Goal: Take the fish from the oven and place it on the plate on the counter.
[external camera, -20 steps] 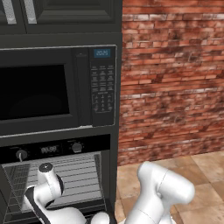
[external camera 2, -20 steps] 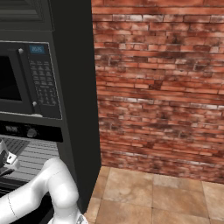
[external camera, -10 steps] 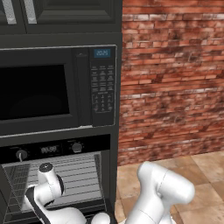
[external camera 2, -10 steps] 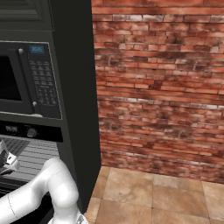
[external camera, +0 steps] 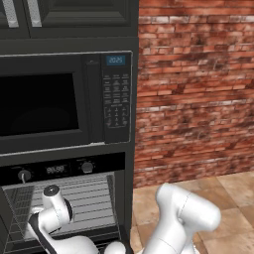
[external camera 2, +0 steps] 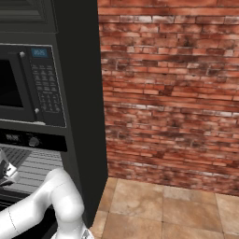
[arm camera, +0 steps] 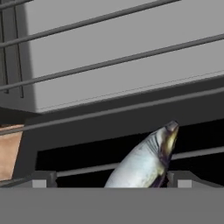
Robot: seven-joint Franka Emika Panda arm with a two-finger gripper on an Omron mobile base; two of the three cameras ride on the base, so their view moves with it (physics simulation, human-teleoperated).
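Brick wall (external camera: 193, 89) beside one oven (external camera: 69, 198); one fish (arm camera: 144, 162) between spread fingers (arm camera: 43, 179), ungripped.

Grey wire rack (arm camera: 131, 57) inside the open oven (external camera: 74, 198), silver fish (arm camera: 144, 164) lying on its bars

The small slender grey-silver fish (arm camera: 146, 164) lies tilted on the grey wire rack, its darker pointed end up and to the right. The black built-in oven (external camera: 69, 198) stands open – two knobs and a small display above, grey wire-rack interior below – under the microwave.
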